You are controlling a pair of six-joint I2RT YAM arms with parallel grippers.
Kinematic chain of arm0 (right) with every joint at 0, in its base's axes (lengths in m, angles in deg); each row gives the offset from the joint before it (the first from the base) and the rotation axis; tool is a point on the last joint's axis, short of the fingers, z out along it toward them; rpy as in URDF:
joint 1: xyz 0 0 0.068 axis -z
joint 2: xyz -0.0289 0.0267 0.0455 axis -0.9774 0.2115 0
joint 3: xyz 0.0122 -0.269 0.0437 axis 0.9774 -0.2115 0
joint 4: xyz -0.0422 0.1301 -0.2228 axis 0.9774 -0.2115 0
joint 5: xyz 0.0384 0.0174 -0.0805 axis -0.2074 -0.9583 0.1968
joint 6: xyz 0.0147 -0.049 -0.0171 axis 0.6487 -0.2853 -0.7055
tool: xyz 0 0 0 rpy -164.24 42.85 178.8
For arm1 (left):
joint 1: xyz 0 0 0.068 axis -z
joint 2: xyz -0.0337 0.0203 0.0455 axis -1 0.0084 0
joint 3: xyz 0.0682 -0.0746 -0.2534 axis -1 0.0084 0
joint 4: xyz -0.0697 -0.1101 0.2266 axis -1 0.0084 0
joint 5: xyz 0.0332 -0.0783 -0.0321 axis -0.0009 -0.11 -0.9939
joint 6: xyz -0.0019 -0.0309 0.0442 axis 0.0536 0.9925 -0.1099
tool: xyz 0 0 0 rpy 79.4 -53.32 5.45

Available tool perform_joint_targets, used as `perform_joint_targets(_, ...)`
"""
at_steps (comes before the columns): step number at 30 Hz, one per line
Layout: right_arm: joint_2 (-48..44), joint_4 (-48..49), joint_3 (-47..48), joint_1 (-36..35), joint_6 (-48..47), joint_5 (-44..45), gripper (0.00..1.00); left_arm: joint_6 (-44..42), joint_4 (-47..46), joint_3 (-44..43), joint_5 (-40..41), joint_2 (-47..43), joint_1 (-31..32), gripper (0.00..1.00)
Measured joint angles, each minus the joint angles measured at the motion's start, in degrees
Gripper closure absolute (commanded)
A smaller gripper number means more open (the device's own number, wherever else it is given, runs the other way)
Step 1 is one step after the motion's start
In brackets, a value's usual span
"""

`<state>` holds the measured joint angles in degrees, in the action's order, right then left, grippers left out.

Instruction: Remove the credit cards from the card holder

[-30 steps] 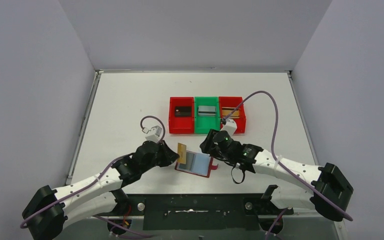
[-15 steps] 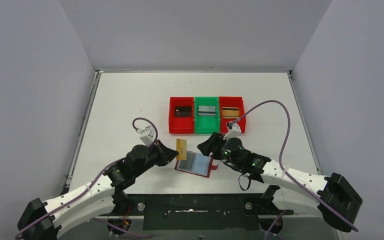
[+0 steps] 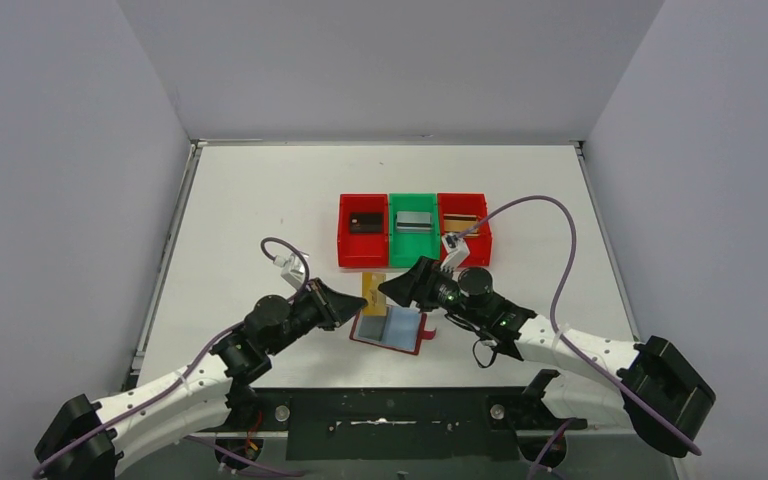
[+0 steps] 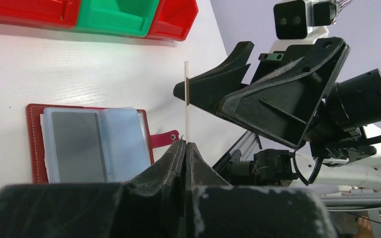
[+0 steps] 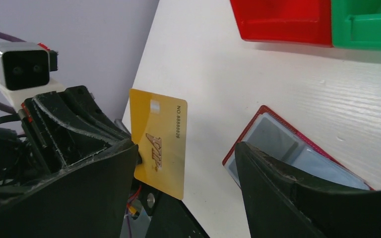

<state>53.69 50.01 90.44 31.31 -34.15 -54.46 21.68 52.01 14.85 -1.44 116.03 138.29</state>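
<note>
Left gripper (image 4: 186, 148) pinches gold card (image 5: 158, 144) upright, clear of card holder (image 4: 35, 148). Right gripper (image 3: 398, 289) has widened and approached, empty: handover likely next.

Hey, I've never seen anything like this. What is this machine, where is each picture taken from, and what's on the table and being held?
These are two white-and-black robot arms bolted at the near table edge. One picture looks down from above and behind them; the other two come from a camera on each wrist. On the white table lies an open dark red card holder with clear sleeves, and beyond it a row of three plastic bins, red, green, red, each holding a small card. The left arm's fingers are shut on a gold plastic card, holding it up on edge. The right arm's fingers stand open close to that card, not gripping it.
</note>
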Motion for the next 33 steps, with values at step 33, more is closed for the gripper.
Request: perform_joint_targets(33, 5.97, 15.78, -3.1, 3.41, 4.37, -14.03, 0.68, 7.85, -22.51, 5.77, -17.94, 7.98, -10.36, 1.0)
